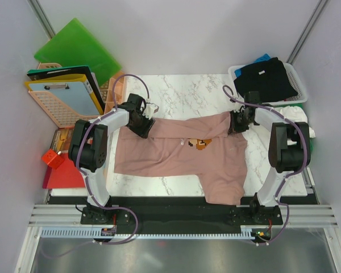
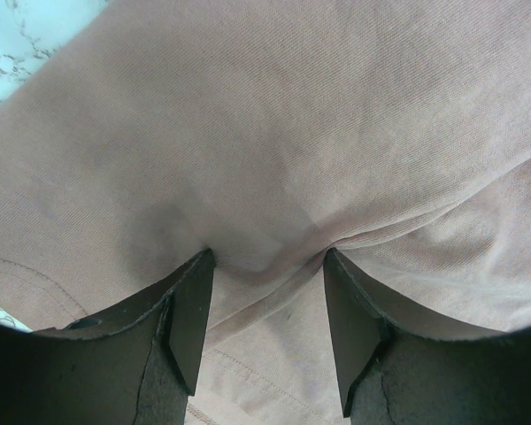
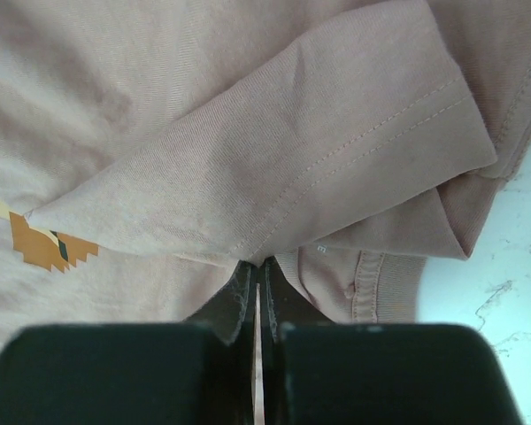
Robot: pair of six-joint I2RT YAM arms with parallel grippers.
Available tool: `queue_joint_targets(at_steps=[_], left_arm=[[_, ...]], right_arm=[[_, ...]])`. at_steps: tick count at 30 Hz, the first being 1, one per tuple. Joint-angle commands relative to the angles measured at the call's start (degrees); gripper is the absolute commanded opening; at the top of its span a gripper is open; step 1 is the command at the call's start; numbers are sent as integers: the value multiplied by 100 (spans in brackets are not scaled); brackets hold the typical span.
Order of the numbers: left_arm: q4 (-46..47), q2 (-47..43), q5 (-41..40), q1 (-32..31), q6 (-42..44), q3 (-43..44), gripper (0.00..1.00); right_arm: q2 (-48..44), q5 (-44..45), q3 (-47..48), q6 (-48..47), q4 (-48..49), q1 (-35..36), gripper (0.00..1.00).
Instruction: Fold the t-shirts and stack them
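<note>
Item: pink shirt (image 1: 176, 156), laid flat across the table (image 1: 182, 94) for folding. Its far-right edge was pinched in the fully closed right gripper (image 3: 257, 282), seemingly to be lifted over. The left gripper (image 2: 265, 266) was set half-open astride a far-left pucker, nothing yet gripped.

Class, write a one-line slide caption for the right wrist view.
The right fingers pinch a thin edge of the pink t-shirt, folded sleeve above, orange pixel print at left, marble table at right.
</note>
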Motion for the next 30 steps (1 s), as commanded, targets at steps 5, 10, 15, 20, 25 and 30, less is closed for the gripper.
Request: queue_joint_targets(at_steps=[5, 10, 15, 20, 25, 30], left_arm=[[-401, 138, -126, 17, 188, -252, 60], [-393, 191, -108, 8, 179, -217, 60], [-393, 253, -108, 8, 162, -191, 60], [-393, 262, -135, 8, 179, -182, 59], [-401, 244, -179, 8, 206, -147, 59], [-410, 191, -222, -1, 232, -164, 59]], right_arm=[[-304, -209, 74, -72, -19, 10, 0], [-726, -533, 126, -72, -327, 28, 0], [-1069, -780, -22, -80, -669, 150, 0], [-1403, -1026, -330, -142, -968, 282, 0], [-1562, -1176, -594, -230, -1171, 326, 0], [-1834, -1229, -779, -230, -1285, 327, 0]])
